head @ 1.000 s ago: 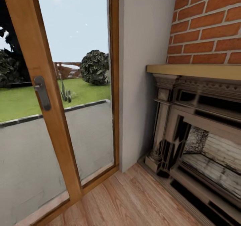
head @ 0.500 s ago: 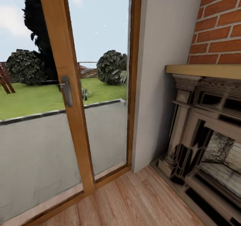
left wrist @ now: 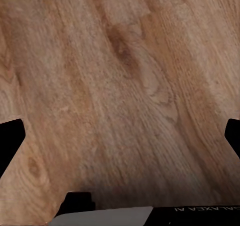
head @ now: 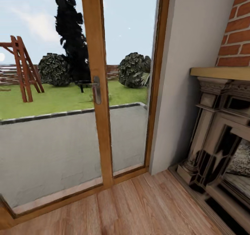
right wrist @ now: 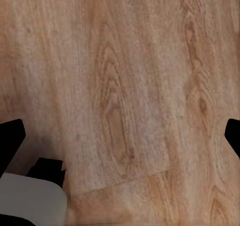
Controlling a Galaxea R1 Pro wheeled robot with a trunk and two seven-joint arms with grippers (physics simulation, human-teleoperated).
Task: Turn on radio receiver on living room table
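Two grippers are recorded, one per wrist view. The left gripper (left wrist: 120, 136) shows its dark fingertips (left wrist: 10, 141) at opposite edges of the picture, set wide apart with nothing between them; beneath lies wooden floor (left wrist: 125, 85). The right gripper (right wrist: 120, 136) stands the same way, fingers (right wrist: 10, 138) spread wide and holding nothing, over the same plank flooring.

Head view findings: a glazed patio door with a wooden frame (head: 99, 89) occupies the picture from 9 to 12 o'clock. A dark metal door handle (head: 96, 89) sits on the central upright, near the picture's centre. Through the glass: a grey paved terrace (head: 52, 148), green lawn (head: 59, 99), two rounded bushes (head: 133, 70), a tall dark tree (head: 71, 30) and a reddish wooden swing frame (head: 24, 68) toward 10 o'clock. A plain light wall (head: 187, 71) stands right of the door. At 3 o'clock is an ornate fireplace surround (head: 215, 134) with a wooden mantel shelf (head: 218, 73), red brickwork (head: 238, 30) above it at 2 o'clock. Wooden flooring runs along 6 o'clock.

Radio receiver and table: their position cannot be told from these pictures.
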